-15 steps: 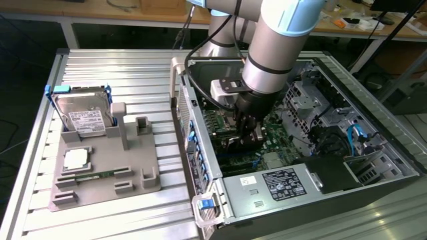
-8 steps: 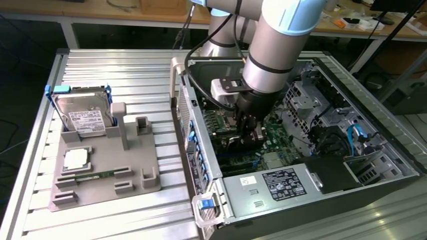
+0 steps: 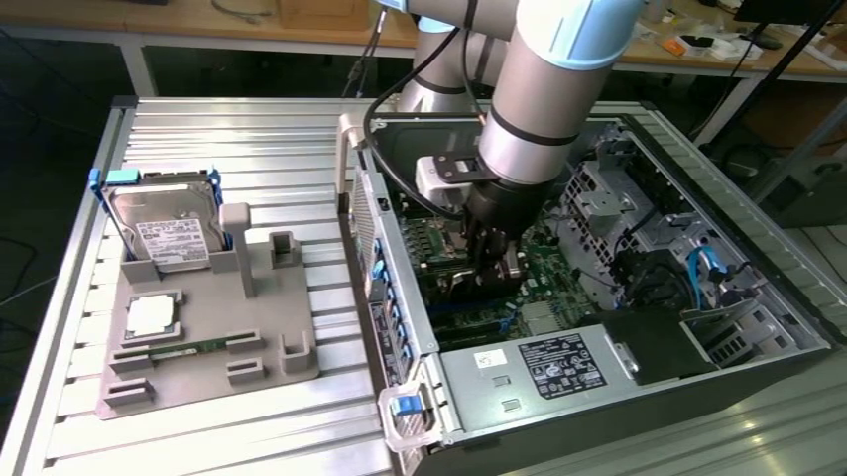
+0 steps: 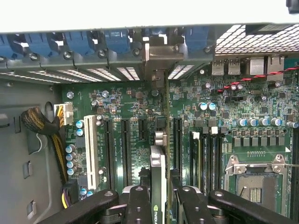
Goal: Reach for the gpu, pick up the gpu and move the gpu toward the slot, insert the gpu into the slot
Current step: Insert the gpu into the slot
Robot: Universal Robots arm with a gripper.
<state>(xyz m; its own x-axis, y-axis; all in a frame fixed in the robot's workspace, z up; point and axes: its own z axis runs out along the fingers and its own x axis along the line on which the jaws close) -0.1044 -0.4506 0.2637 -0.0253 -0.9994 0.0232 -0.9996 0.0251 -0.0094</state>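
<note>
Gripping the gpu (image 4: 158, 186) edge-on between its partly closed fingers (image 4: 138, 205), the gripper (image 3: 493, 266) stands inside the open computer case (image 3: 741, 327), directly above the motherboard (image 4: 243, 116). The card stands upright among the expansion slots, its metal bracket (image 4: 159, 65) against the case's rear wall. Whether it is fully seated in the slot cannot be determined.

One gpu (image 4: 158, 186), one hard drive (image 3: 166, 230) (labelled), one gripper (image 4: 158, 205)
</note>
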